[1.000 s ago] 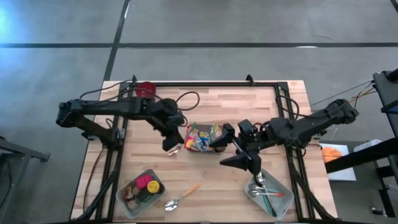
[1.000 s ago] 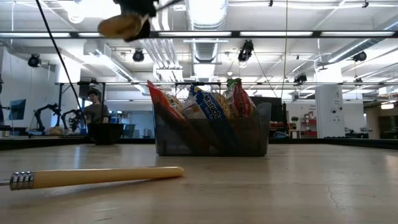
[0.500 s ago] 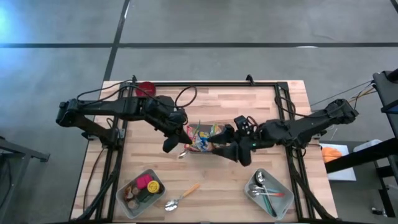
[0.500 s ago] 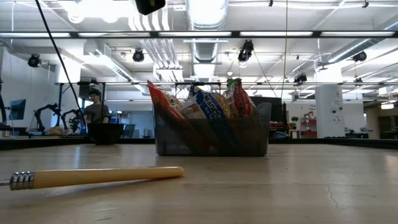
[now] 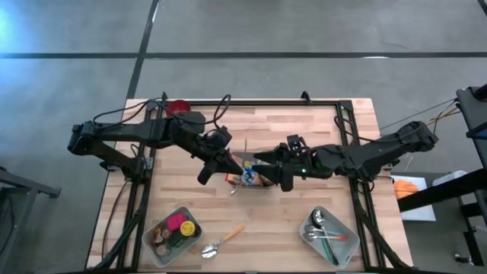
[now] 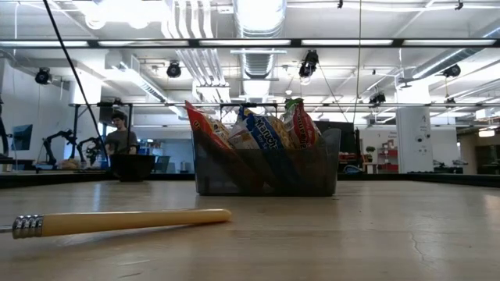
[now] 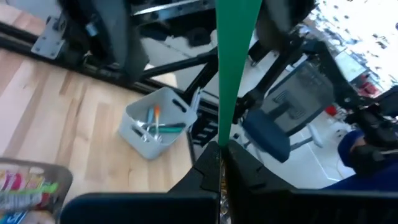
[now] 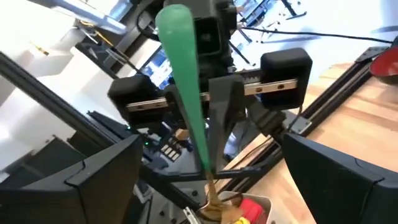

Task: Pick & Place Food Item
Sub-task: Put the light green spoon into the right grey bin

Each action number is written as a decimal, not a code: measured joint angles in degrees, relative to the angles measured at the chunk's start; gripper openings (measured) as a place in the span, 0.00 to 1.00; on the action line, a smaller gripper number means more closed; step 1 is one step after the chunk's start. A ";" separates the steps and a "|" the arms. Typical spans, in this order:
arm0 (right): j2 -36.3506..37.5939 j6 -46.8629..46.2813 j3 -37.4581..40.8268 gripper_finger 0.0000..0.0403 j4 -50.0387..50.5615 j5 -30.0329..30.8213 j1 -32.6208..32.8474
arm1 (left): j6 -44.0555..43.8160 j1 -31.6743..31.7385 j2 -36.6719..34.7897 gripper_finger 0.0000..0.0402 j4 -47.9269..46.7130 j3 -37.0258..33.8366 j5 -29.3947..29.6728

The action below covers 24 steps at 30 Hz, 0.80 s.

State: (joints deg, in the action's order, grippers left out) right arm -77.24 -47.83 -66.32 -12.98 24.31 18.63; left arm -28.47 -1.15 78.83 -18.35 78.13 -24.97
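My left gripper (image 5: 228,166) hovers by the left end of the dark snack bin (image 5: 247,178), shut on a green-handled utensil (image 7: 231,68). The handle runs forward past the fingertips, and a golden-brown end (image 8: 212,200) hangs below them. My right gripper (image 5: 263,162) is over the bin, facing the left one. It is open, its two fingers (image 8: 93,174) standing wide on either side of the green handle (image 8: 185,74) without touching it. The bin (image 6: 266,160), full of snack packets, rests on the table. Neither gripper shows in the low view. My left gripper pinches the utensil between its two shut fingers at the lower end of the green handle (image 7: 222,138). The handle sticks out ahead of the fingers, toward my right gripper. The utensil is lifted clear of the table, its golden-brown end below the fingers.
A yellow-handled spoon (image 5: 224,237) lies near the front edge, its handle (image 6: 117,222) showing close in the low view. A grey tray of food (image 5: 173,232) sits at the near left and a white tray of utensils (image 5: 327,232) at the near right. A red round thing (image 5: 177,108) is at the far left.
My left gripper has risen with the utensil, tipped up toward level and gone a little toward the bin, leaving the low view. My right gripper has moved back over the bin, still pointing left, rolling as it turned, and has stayed open.
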 joint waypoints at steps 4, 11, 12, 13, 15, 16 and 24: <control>-0.07 0.02 0.00 0.94 -0.08 -0.13 0.11 | -0.11 0.00 -0.04 0.00 0.52 0.00 -0.14; 1.36 16.40 -5.55 0.94 16.88 -0.51 0.87 | -3.71 0.02 -0.02 0.00 -2.24 -0.13 -0.73; 0.94 18.94 -8.59 0.94 24.00 -0.37 1.00 | -4.64 0.02 -0.02 0.00 -2.36 -0.13 -1.15; 0.24 20.18 -12.19 0.94 31.33 -0.29 1.04 | -5.24 0.02 -0.02 0.00 -2.40 -0.13 -1.68; -2.07 21.83 -19.09 0.94 44.99 0.09 1.09 | -6.72 0.02 -0.02 0.00 -2.39 -0.13 -2.12; -3.65 22.98 -22.46 0.94 50.21 0.79 1.06 | -7.47 0.02 -0.02 0.00 -2.45 -0.13 -2.29; -18.28 46.90 -45.46 0.94 69.29 3.80 1.77 | -12.53 0.36 -0.02 0.00 -3.00 -0.14 -5.24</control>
State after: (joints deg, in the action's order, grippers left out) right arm -95.52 -0.93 -111.78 56.31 28.11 20.40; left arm -41.01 -0.79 78.81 -21.36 77.98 -30.22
